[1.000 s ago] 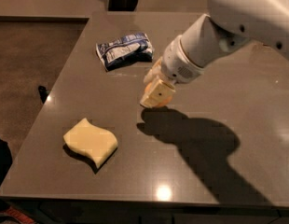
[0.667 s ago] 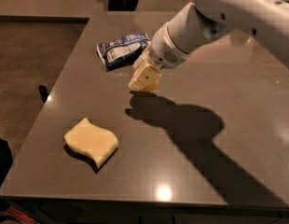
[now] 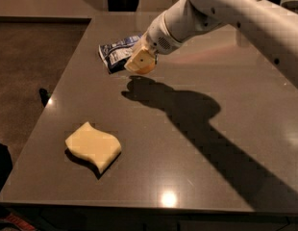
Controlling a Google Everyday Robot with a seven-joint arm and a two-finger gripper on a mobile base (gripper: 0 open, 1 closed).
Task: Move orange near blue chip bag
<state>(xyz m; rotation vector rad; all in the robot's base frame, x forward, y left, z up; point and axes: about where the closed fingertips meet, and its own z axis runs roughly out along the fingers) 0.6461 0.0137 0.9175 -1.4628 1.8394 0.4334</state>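
Observation:
My gripper [image 3: 141, 63] hangs from the white arm that reaches in from the upper right. It is shut on the orange [image 3: 148, 70], of which only a sliver of orange skin shows between the pale fingers. The gripper holds it just above the table, right beside the near right edge of the blue chip bag [image 3: 114, 55]. The bag is dark blue foil with white patches and lies flat at the far left of the table. The gripper covers its right end.
A pale yellow wavy-edged sponge [image 3: 93, 146] lies on the near left of the grey table [image 3: 211, 177]. The table's left edge drops to a dark floor. The arm casts a long shadow across the table's middle.
The gripper has moved left and away from me with the orange, from the table's middle to right beside the blue chip bag. The sponge and bag have not moved.

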